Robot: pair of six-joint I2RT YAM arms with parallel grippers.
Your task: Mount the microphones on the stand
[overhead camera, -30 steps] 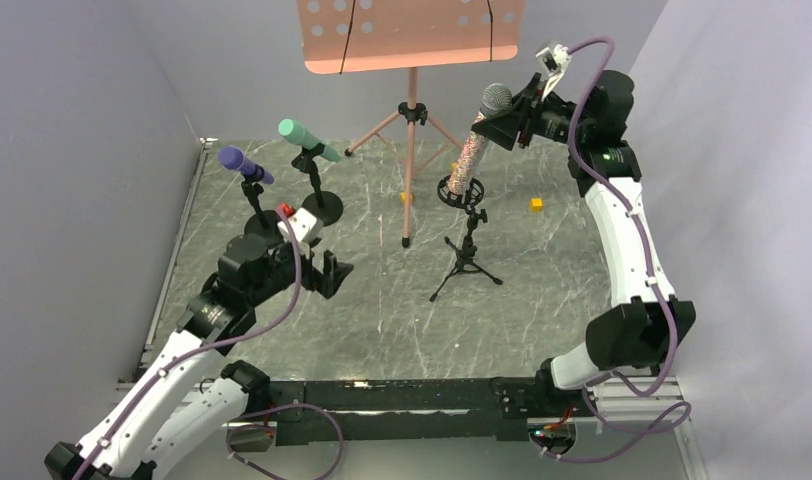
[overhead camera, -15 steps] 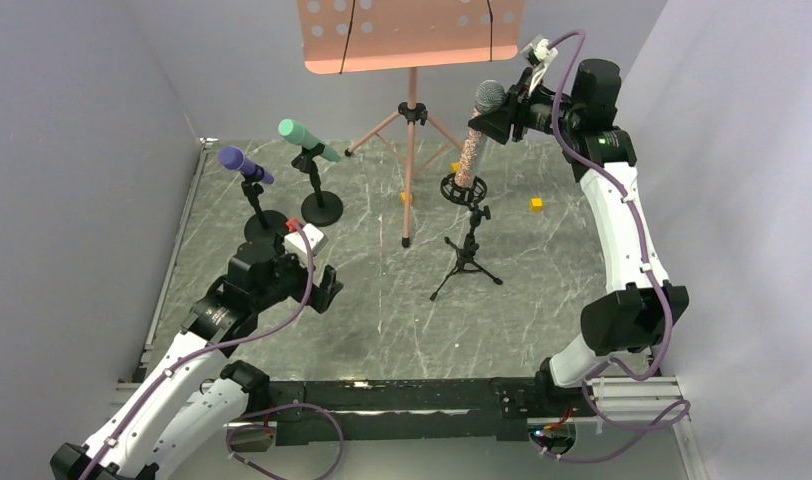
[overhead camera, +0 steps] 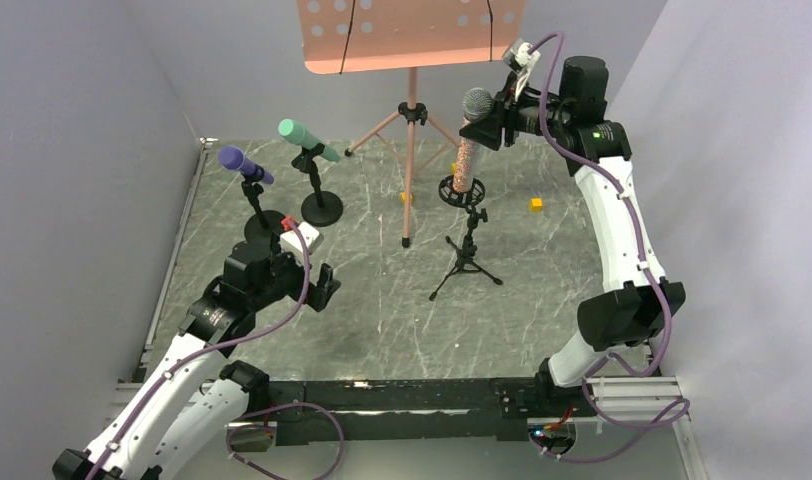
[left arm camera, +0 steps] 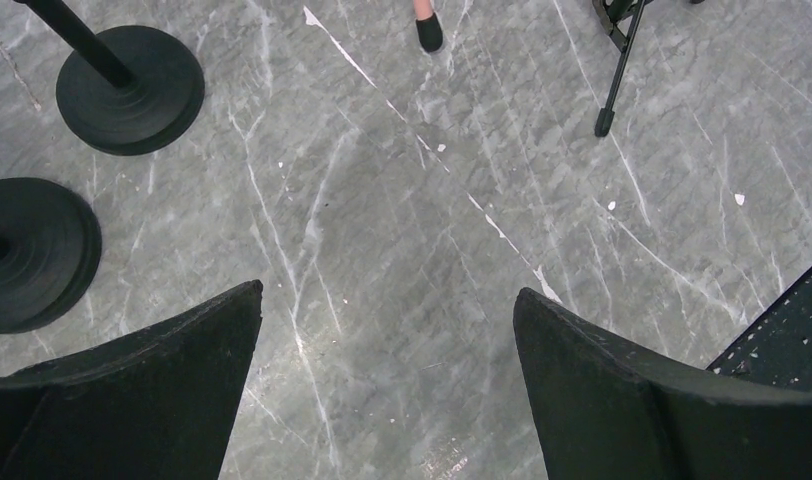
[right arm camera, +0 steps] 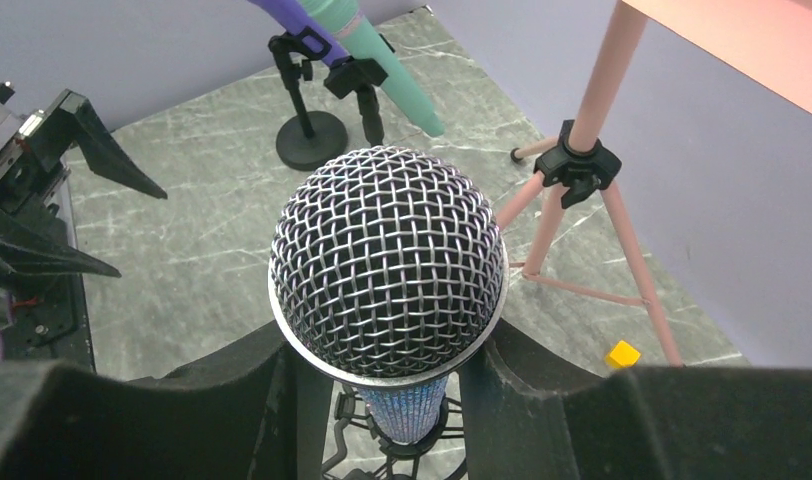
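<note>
Your right tool (overhead camera: 487,128) gripped glittery mic (overhead camera: 468,158) under mesh head (right arm camera: 387,260), tail in stand ring (overhead camera: 460,190). Mic looked hard, stiff, top-heavy; neck hold seemed best. Left tool (left arm camera: 387,300) was wide, empty.

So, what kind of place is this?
Probably a robot test cell dressed as a tiny stage: grey walls box in a marble-look table, a left arm and a right arm are bolted at its edge, and a pink music stand stands near a green mic and a purple mic on small stands.
</note>
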